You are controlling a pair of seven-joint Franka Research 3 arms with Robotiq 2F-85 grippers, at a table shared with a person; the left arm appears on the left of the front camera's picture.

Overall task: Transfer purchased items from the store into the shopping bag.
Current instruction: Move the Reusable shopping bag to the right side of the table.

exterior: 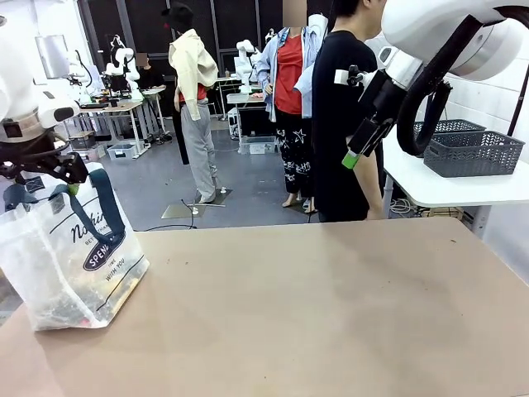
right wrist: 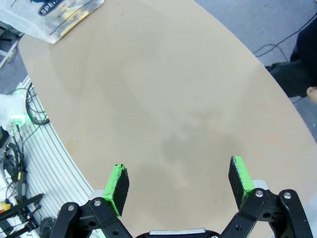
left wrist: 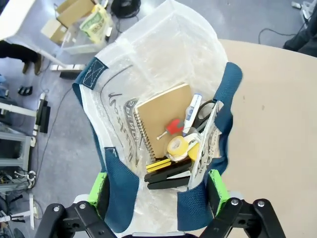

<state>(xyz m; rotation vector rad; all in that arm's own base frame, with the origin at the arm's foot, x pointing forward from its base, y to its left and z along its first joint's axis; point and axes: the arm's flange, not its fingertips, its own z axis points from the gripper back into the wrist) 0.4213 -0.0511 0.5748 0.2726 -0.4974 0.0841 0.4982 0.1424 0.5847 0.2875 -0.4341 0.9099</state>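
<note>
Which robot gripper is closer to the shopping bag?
The left. The left gripper sits right over the shopping bag at its blue handles, fingers spread. The right gripper hangs open, high above the table's far side.

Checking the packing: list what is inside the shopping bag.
Inside the shopping bag: a brown spiral notebook, scissors, a tape roll, a pen. Anything beneath them is covered.

Translucent shopping bag (exterior: 70,248) with navy handles at table's (exterior: 314,314) left edge, left gripper (exterior: 62,175) at its rim; right gripper (exterior: 355,153) raised far right; person (exterior: 343,116) standing beyond; grey baskets (exterior: 471,150) on side table.
</note>
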